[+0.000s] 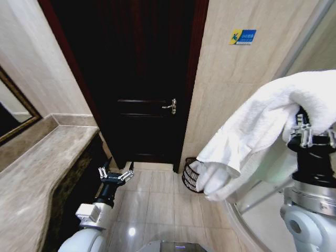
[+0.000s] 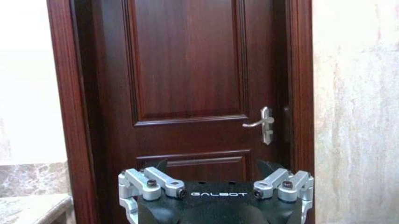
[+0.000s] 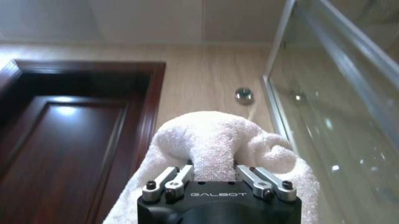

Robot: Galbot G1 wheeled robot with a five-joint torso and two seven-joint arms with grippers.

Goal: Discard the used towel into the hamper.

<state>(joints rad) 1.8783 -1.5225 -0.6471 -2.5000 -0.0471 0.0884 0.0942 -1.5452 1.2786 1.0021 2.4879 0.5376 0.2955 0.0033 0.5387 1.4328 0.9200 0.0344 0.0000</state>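
A white towel (image 1: 252, 131) hangs from my right gripper (image 1: 302, 126), held high at the right of the head view; its lower folds droop in front of the hamper. In the right wrist view the right gripper (image 3: 213, 175) is shut on a bunched fold of the towel (image 3: 215, 137). The hamper (image 1: 190, 176) is a dark wire basket on the floor against the wall, right of the door, partly hidden by the towel. My left gripper (image 1: 116, 170) is low at the left, open and holding nothing, facing the door (image 2: 187, 70).
A dark wooden door (image 1: 136, 79) with a metal handle (image 1: 170, 106) stands shut ahead. A stone counter (image 1: 37, 168) and a mirror (image 1: 13, 113) run along the left. A glass shower enclosure (image 3: 337, 102) stands at the right. Tiled floor (image 1: 157, 199) lies between.
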